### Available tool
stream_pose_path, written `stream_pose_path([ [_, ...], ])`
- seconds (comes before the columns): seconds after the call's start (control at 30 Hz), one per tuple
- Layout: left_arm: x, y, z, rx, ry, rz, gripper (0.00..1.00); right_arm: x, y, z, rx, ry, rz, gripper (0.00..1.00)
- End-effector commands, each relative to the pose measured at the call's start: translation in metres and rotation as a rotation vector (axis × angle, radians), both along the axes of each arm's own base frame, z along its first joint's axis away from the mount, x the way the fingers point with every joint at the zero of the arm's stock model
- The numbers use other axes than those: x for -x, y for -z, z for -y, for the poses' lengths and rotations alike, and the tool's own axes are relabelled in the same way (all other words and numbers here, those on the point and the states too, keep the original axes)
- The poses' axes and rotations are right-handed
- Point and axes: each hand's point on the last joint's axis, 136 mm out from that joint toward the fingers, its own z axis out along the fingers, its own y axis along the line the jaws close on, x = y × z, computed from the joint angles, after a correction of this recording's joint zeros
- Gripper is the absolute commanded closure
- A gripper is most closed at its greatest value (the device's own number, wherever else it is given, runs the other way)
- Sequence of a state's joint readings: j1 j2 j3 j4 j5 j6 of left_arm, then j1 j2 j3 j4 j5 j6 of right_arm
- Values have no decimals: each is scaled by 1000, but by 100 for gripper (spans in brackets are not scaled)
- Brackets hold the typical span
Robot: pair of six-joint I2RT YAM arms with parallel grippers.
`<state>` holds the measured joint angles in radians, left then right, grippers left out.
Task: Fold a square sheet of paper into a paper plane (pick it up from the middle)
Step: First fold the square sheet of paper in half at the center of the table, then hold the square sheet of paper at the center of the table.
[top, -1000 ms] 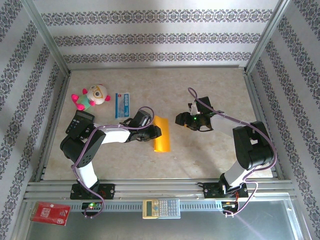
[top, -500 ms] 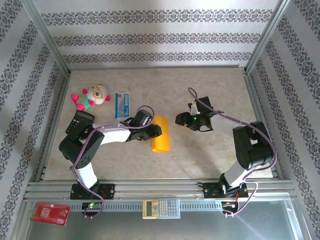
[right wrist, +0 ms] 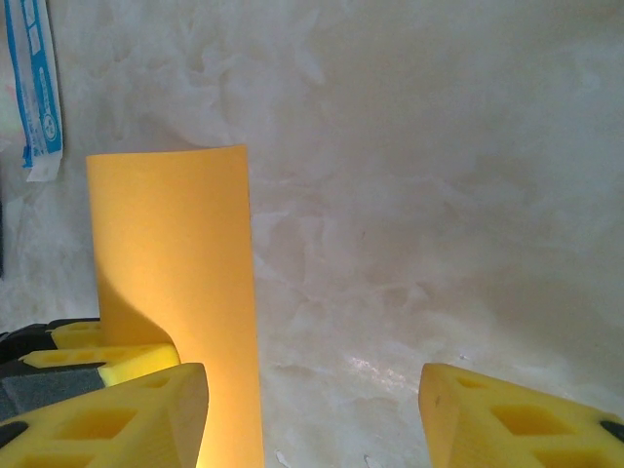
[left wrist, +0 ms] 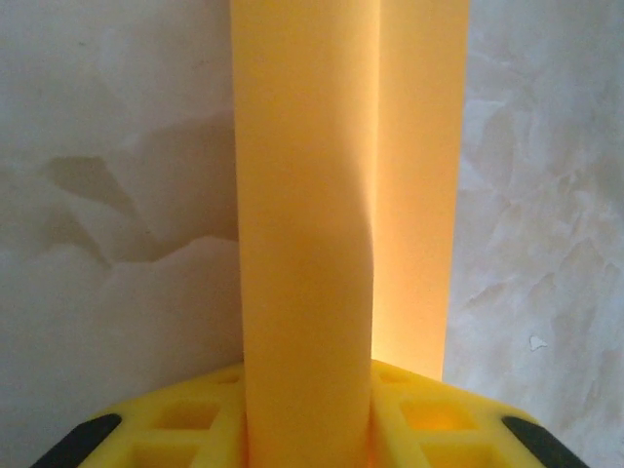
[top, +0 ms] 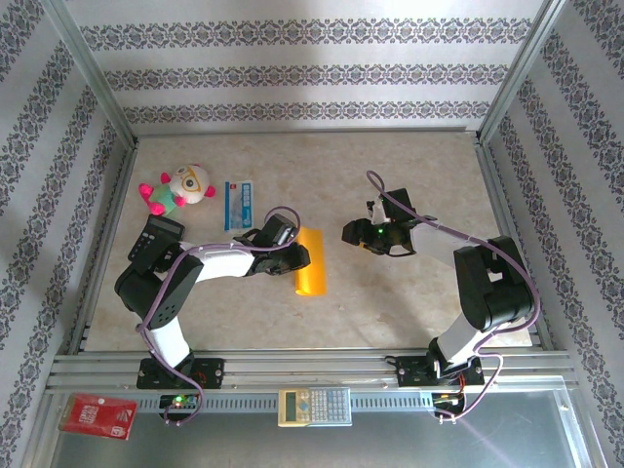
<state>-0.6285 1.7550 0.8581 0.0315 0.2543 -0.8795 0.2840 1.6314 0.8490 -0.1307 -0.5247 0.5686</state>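
Note:
The square sheet of paper (top: 314,261), orange-yellow, lies at the table's middle, doubled over into a narrow upright band. My left gripper (top: 298,258) reaches it from the left and is shut on its left edge. In the left wrist view the sheet (left wrist: 302,224) rises from between the yellow pads (left wrist: 175,419), one layer bulging over the other. My right gripper (top: 347,232) hovers open to the right of the sheet, apart from it. In its wrist view the sheet (right wrist: 175,253) stands left of the wide-open right gripper (right wrist: 312,400), with bare table between the fingers.
A plush toy (top: 180,188), a blue-and-white packet (top: 239,205) and a black calculator (top: 154,241) sit at the left. A beige calculator (top: 314,406) and a red card (top: 97,415) rest on the front rail. Metal frame posts border the table.
The left gripper loosened briefly, then closed again, and drew back slightly left. The sheet's visible band shifted left and looks narrower. The right arm has not moved.

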Motion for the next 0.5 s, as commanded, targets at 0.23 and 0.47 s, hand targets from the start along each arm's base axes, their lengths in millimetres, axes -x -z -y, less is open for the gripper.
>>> stream_pose_path([
  [0.23,17,39,-57,-249,-86,-95,72,1,-5,-2,0,-14,18,41],
  [0.47,18,42,-60,-268,-89,-104,76,1,-5,-2,0,-13,15,41],
])
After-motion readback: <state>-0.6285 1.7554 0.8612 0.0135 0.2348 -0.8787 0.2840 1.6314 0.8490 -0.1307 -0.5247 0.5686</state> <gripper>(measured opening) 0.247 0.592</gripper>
